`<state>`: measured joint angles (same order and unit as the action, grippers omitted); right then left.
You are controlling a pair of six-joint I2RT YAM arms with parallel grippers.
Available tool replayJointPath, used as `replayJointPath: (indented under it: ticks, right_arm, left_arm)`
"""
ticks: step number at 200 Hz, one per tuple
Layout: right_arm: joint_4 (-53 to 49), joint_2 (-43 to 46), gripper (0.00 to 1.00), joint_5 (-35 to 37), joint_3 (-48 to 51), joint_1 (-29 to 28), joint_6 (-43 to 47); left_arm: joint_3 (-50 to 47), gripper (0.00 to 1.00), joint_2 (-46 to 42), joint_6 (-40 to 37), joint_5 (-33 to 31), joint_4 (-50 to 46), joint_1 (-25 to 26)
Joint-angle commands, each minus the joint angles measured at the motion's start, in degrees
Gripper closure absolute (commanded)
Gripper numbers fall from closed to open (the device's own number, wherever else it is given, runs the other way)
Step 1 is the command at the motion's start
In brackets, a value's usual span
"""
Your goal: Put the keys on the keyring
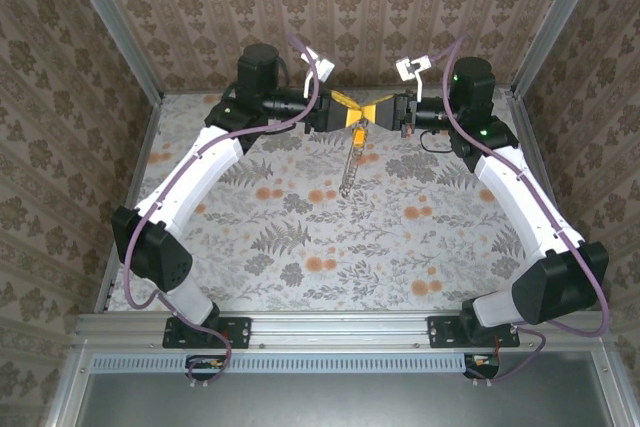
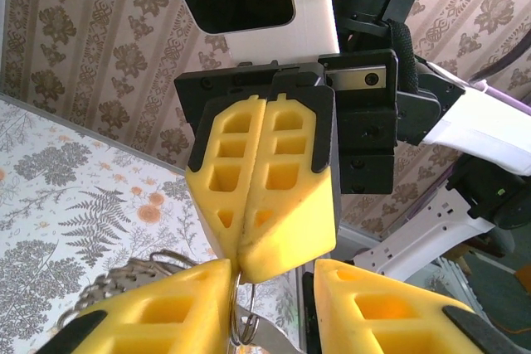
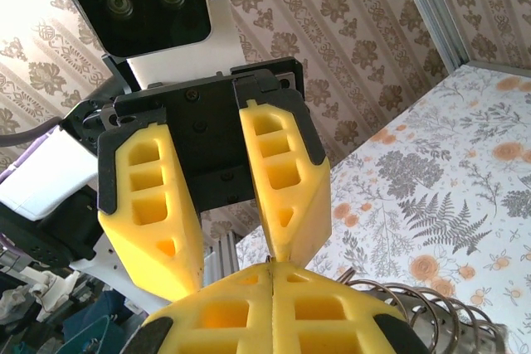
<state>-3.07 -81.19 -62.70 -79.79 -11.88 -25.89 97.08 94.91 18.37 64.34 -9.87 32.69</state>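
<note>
Keyring (image 1: 349, 165) dangling, R jaws pinching it, L jaws parted, arms (image 1: 200, 172) outstretched

You're looking at a robotics lab test cell, not a home. Aluminium frame posts (image 1: 108, 17) box in the table (image 1: 300, 247). Patterned wallpaper (image 1: 400, 7) lines the walls, a floral print covers the tabletop, and two robot arms (image 1: 190, 182) are bolted to an extrusion rail (image 1: 340, 328).
</note>
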Motion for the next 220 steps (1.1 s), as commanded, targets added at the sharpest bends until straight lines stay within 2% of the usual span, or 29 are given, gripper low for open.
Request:
replayJointPath:
  ticks: [1, 74, 220]
  right_arm:
    - [2.2, 0.2, 1.0, -0.9, -0.9, 0.0, -0.5]
    - [2.7, 0.0, 1.0, -0.3, -0.8, 0.1, -0.8]
    - [2.4, 0.2, 1.0, -0.3, -0.4, 0.1, -0.4]
  left_arm:
    - [1.5, 0.71, 0.7, -0.5, 2.2, 0.6, 0.4]
    - [0.6, 0.78, 0.0, -1.4, 3.5, 0.1, 0.4]
    - [-1.2, 0.73, -1.4, -4.3, 5.4, -1.7, 0.0]
